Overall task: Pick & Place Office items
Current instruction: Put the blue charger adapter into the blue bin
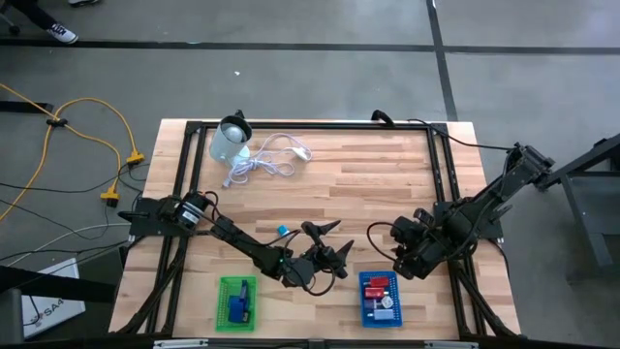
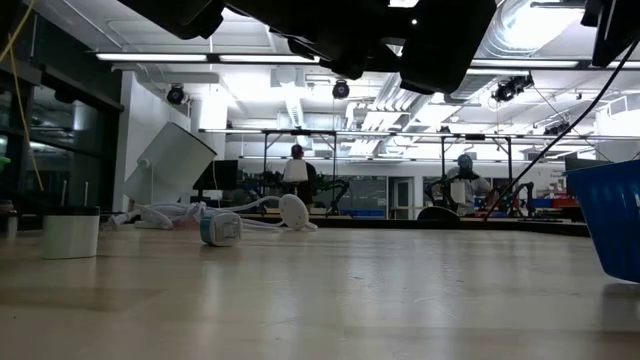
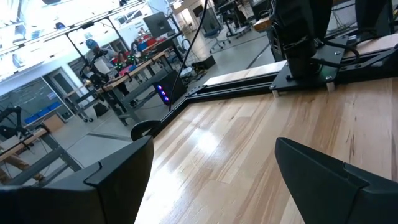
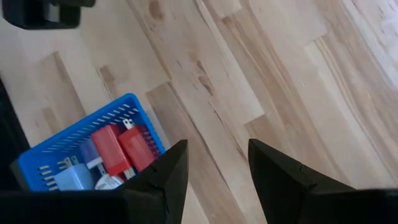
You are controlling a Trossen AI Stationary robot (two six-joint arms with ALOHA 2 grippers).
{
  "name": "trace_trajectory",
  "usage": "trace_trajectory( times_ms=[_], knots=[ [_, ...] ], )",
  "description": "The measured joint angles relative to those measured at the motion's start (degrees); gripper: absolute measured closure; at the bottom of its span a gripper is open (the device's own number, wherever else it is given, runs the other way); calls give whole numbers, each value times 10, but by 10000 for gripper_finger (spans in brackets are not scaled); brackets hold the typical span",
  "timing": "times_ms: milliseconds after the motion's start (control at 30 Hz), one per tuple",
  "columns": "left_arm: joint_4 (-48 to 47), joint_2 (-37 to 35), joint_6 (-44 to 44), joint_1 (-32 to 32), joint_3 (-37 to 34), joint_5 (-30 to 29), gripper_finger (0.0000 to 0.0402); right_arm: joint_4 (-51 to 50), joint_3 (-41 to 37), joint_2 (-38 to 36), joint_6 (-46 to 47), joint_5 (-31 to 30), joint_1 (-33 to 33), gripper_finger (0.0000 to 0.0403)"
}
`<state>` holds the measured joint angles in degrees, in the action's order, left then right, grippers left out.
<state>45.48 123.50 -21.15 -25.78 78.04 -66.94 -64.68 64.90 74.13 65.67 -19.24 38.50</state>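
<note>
High view: left gripper (image 1: 332, 241) sits mid-table near the front edge, fingers splayed wide w/ nothing between them. It's just past a small blue piece (image 1: 282, 231) lying loose on the wood, prob the next item to collect. Green basket (image 1: 237, 301) at front left holds a blue item plus smth dark; blue basket (image 1: 381, 299) at front right holds red pieces (image 1: 378, 284) and pale ones, so sorted items likely end up in these two. Right gripper (image 1: 405, 260) hovers just beside the blue basket's far right corner; fingers too dark to read here. White cable (image 1: 262, 160) and a pale container (image 1: 231, 142) lie at the far left, well apart from the work.

Low view: cable, tilted container and a small blue-white piece (image 2: 220, 229) show across the table; blue basket wall (image 2: 608, 215) is cut off at the right edge. Arms are only dark shapes overhead; can't sort them here. People beyond, too far to matter.

Left wrist view: both fingers (image 3: 329, 177) stand wide apart over bare wood, no item in sight.

Right wrist view: fingers (image 4: 283, 177) apart, empty; the blue basket shows w/ two red pieces (image 4: 121, 148) and pale ones, partly hidden behind one finger.
</note>
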Motion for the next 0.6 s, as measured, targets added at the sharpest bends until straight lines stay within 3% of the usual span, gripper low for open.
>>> trace_trajectory(
  times_ms=[600],
  knots=[
    [0, 0, 2, 0, 0, 0, 74, 95, 0, 0, 0, -1, 0, 250]
  ],
)
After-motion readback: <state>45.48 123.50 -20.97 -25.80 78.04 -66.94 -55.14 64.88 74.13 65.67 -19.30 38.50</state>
